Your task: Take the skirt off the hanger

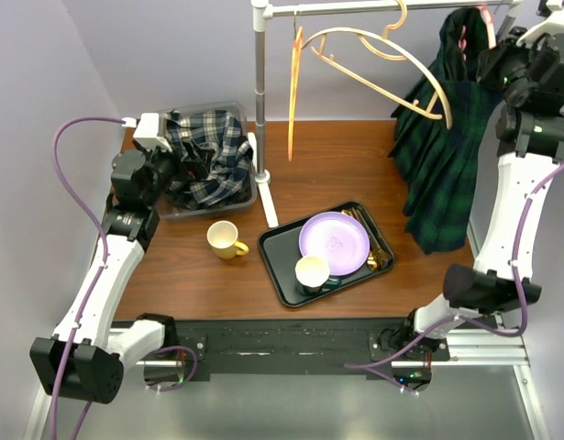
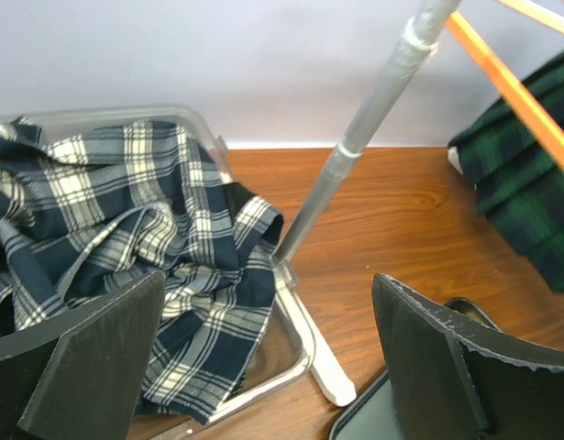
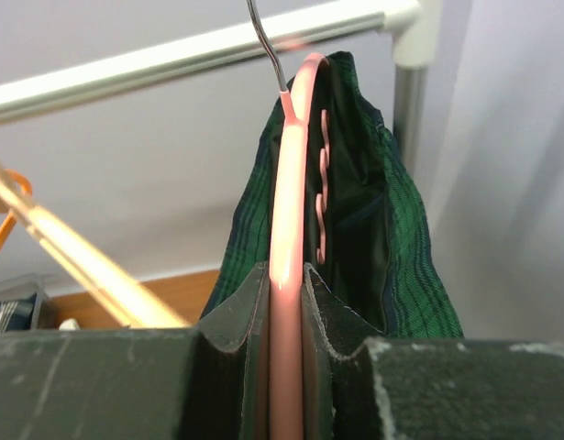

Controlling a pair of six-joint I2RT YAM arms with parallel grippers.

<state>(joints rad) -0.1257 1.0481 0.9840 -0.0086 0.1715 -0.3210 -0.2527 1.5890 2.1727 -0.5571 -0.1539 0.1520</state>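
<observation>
right gripper [image 3: 286,302], at the upper right of the overhead view, is clamping its jaws nearly closed on the edge of the pink hanger [image 3: 286,202], which is held with its wire hook off the white rail [image 3: 171,61]. the dark green plaid skirt [image 1: 442,156] is draping from that hanger down the right side of the frame, its hem hanging over the right edge of the wooden table [image 1: 355,165]. left gripper [image 2: 263,339], at the upper left, is hovering with jaws spread wide and gripping nothing, just above the navy and white plaid garment [image 2: 126,229] lying in the clear bin [image 2: 171,112].
</observation>
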